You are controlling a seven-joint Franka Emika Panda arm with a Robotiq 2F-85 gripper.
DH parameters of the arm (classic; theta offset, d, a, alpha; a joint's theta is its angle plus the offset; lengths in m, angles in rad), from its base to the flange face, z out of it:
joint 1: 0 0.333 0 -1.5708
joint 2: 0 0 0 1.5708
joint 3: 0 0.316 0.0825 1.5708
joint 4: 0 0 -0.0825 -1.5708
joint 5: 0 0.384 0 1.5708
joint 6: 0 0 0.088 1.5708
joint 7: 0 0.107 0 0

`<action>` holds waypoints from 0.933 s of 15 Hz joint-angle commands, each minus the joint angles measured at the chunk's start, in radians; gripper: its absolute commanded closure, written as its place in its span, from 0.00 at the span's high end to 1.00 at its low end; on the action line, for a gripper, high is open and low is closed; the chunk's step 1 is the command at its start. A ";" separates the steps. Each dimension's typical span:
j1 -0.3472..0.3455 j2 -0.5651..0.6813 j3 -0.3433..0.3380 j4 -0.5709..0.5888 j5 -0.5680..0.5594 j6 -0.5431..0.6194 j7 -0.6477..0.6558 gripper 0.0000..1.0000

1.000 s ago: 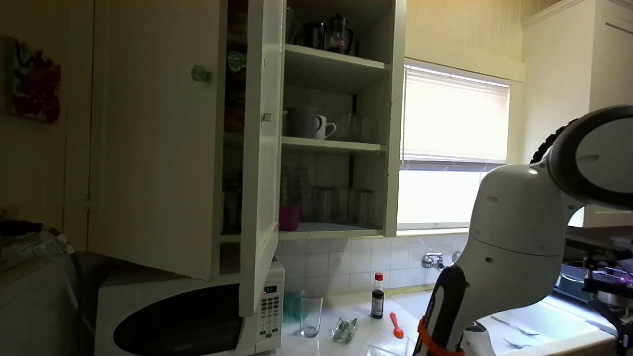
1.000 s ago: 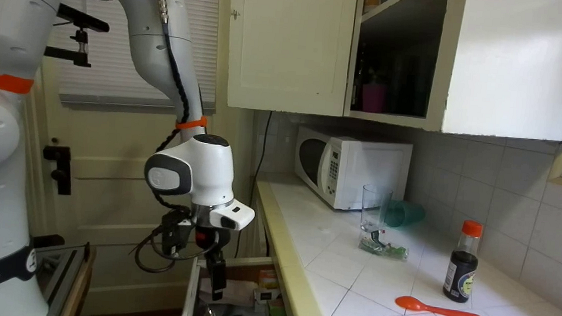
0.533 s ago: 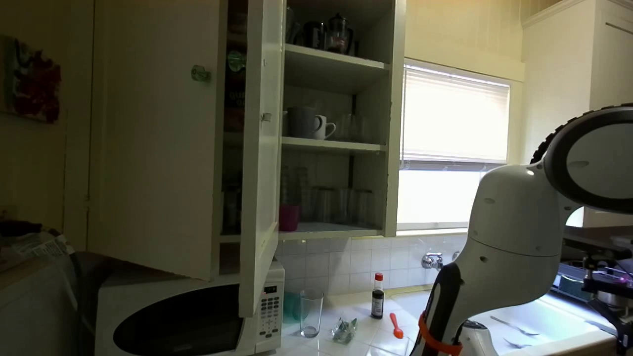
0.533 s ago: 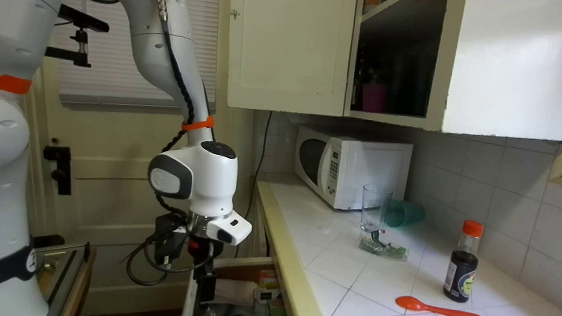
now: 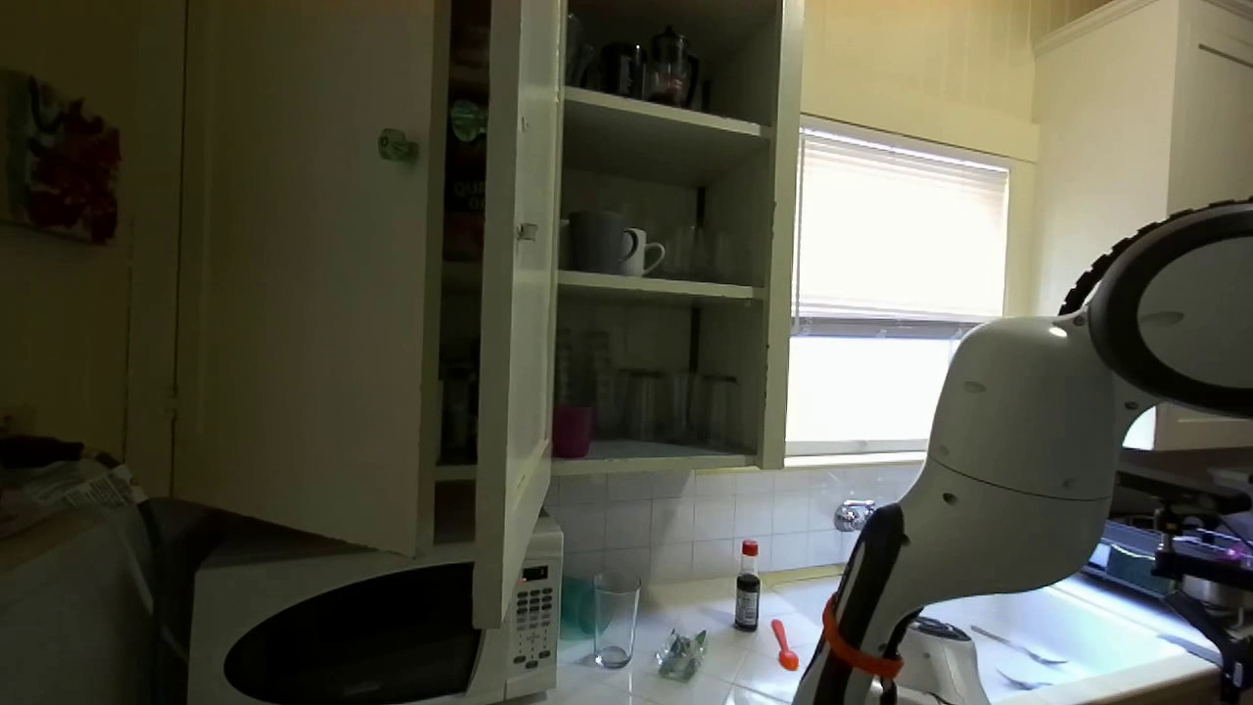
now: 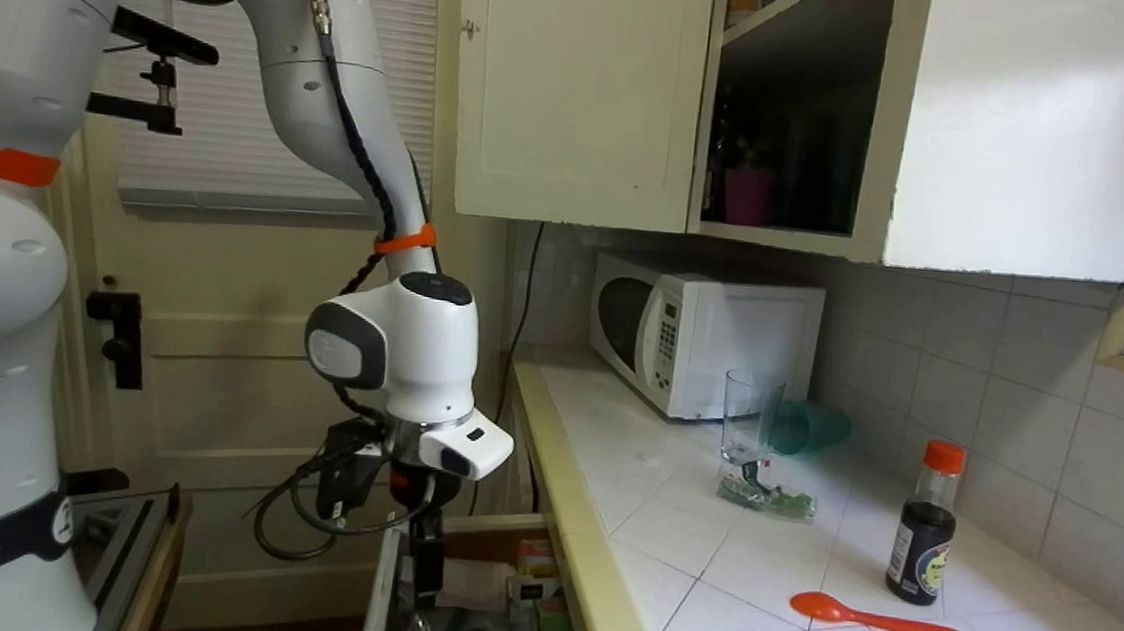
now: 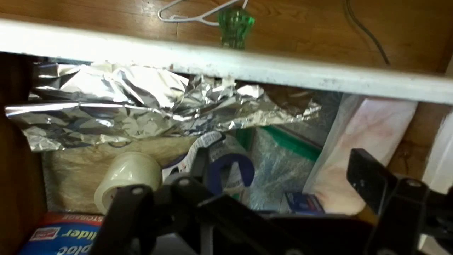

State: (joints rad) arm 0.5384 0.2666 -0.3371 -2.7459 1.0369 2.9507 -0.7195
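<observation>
The jaws stand spread wide over the open drawer [image 7: 283, 72], with only air between their tips; that gap shows in the wrist view alone. There, crumpled foil [image 7: 141, 113] lies past the jaws, just inside the drawer front. A purple-edged roll [image 7: 230, 150] is nearest, partly behind one tip, though contact cannot be told, and a translucent roll [image 7: 138, 170] sits farther out on the same side. A green-striped plastic bag [image 7: 279, 166] shows between the tips, a pale bag [image 7: 373, 132] partly behind the other tip. In an exterior view the jaws appear side-on, pointing down, with the bench [image 6: 676, 525] to their right. It carries an orange spoon [image 6: 879, 619] and a red-capped bottle [image 6: 923, 540], both well apart from the jaws. An exterior view that leaves the jaws out of frame shows a fork [image 5: 1021, 647] in the sink [image 5: 1106, 632].
</observation>
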 commanded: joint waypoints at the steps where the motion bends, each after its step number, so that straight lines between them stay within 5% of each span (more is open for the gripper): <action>1: -0.019 -0.103 -0.014 -0.032 0.149 0.094 -0.033 1.00; 8: -0.044 -0.201 -0.079 0.002 0.384 0.357 -0.085 1.00; 14: -0.102 -0.329 -0.147 0.015 0.246 0.593 -0.025 1.00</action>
State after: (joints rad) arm 0.4666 0.0040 -0.4540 -2.7279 1.3451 3.4813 -0.7664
